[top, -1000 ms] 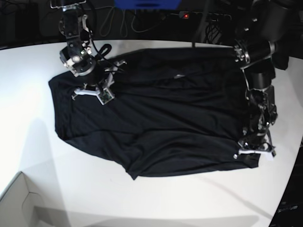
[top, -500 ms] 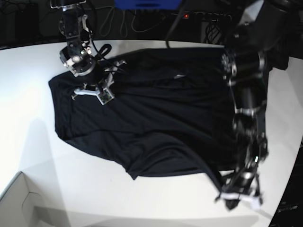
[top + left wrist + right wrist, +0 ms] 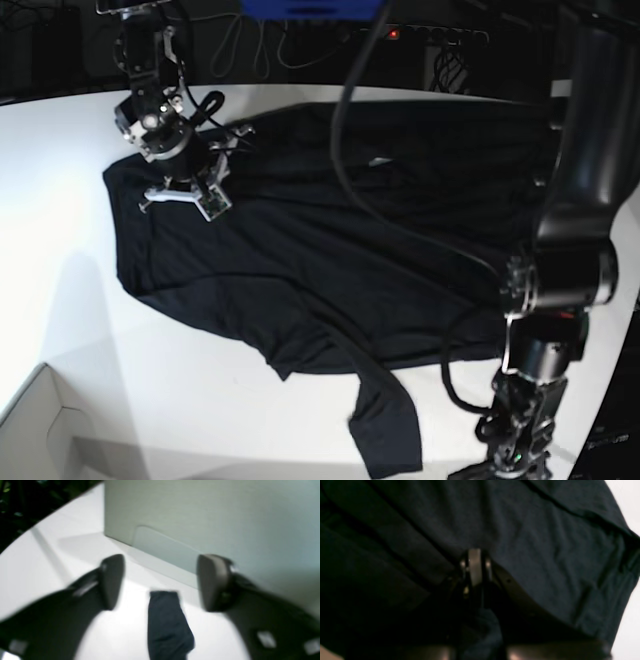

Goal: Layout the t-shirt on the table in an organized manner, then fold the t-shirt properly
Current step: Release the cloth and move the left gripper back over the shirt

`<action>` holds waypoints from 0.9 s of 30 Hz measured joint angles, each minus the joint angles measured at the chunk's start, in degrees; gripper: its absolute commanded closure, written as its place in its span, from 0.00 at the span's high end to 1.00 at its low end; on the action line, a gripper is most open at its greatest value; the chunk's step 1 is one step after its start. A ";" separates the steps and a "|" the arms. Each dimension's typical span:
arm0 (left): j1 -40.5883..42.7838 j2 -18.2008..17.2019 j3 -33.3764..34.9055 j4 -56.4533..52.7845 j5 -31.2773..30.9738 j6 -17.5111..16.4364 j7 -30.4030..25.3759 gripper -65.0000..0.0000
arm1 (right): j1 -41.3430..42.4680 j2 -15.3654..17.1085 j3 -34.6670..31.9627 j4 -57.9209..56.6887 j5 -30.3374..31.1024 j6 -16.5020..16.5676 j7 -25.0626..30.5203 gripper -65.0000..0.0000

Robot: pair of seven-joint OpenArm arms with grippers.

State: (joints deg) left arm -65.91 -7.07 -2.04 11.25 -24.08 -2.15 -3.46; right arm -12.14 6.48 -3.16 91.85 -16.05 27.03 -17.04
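White table [image 3: 60, 290]: black t-shirt [image 3: 330, 250] spread flat; probably cardboard box [image 3: 35, 435] at corner.

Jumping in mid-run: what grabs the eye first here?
The black t-shirt sprawls across the white table, one sleeve trailing toward the near edge. The right gripper is shut and empty above the shirt, while the left gripper hangs open over that sleeve.

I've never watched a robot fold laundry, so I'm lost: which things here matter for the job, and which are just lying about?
Part of the job:
- shirt, black, spread out
- table under it
- right pincer, shut on nothing, above the shirt
- left pincer, open, over a strip of shirt

Just lying about:
- white box at the table's near corner
- cables behind the table
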 measured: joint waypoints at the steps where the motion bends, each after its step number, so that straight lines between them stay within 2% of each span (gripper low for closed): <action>1: 1.42 -0.72 0.00 1.62 -0.04 -0.24 -0.02 0.96 | 0.17 0.00 -0.02 0.31 -0.02 0.00 -0.35 0.00; 2: 3.58 -1.51 0.00 3.78 -0.72 -0.26 -0.13 1.00 | 0.20 0.02 -0.02 0.74 -0.02 -0.02 -0.33 0.00; 5: 11.43 -3.91 0.00 10.47 -4.59 0.26 1.57 1.00 | 0.55 -0.02 -0.02 1.16 -0.02 0.02 -0.44 0.00; 8: 21.77 -5.95 0.02 20.13 -9.84 1.03 9.68 1.00 | 0.83 0.00 -0.07 1.18 0.20 0.11 -0.39 0.00; 11: 31.98 -6.60 0.28 31.65 -13.60 0.96 13.60 1.00 | 1.75 0.00 -0.07 1.22 0.22 0.11 -0.42 0.01; 15: 42.49 -6.86 0.33 44.41 -15.67 -0.02 13.44 1.00 | 3.69 -0.02 -0.09 1.27 0.20 0.17 -0.31 0.17; 17: 47.39 -7.04 0.31 45.57 -15.34 -0.44 12.96 1.00 | 4.98 -0.46 -0.04 1.25 0.11 0.04 -0.57 0.26; 19: 51.78 -7.04 0.31 45.05 -15.08 0.66 13.84 1.00 | 6.84 -1.07 -0.02 1.09 0.09 0.17 -0.61 0.34; 20: 53.86 -7.06 0.35 45.11 -13.81 -0.83 10.19 1.00 | 7.89 -1.31 -0.22 0.94 0.20 0.17 -0.55 0.37; 23: 55.47 -7.87 0.24 45.55 -14.78 -1.16 11.04 1.00 | 11.37 -1.62 -0.22 -0.17 0.48 0.02 0.57 0.42; 27: 56.41 -9.16 0.28 42.66 -14.71 -2.99 7.39 1.00 | 15.19 -2.67 -0.02 -6.69 0.48 0.02 0.13 0.42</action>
State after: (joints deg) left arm -9.50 -16.23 -1.76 53.91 -38.79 -5.15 3.92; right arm 3.05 3.81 -3.18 85.17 -15.57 27.05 -16.91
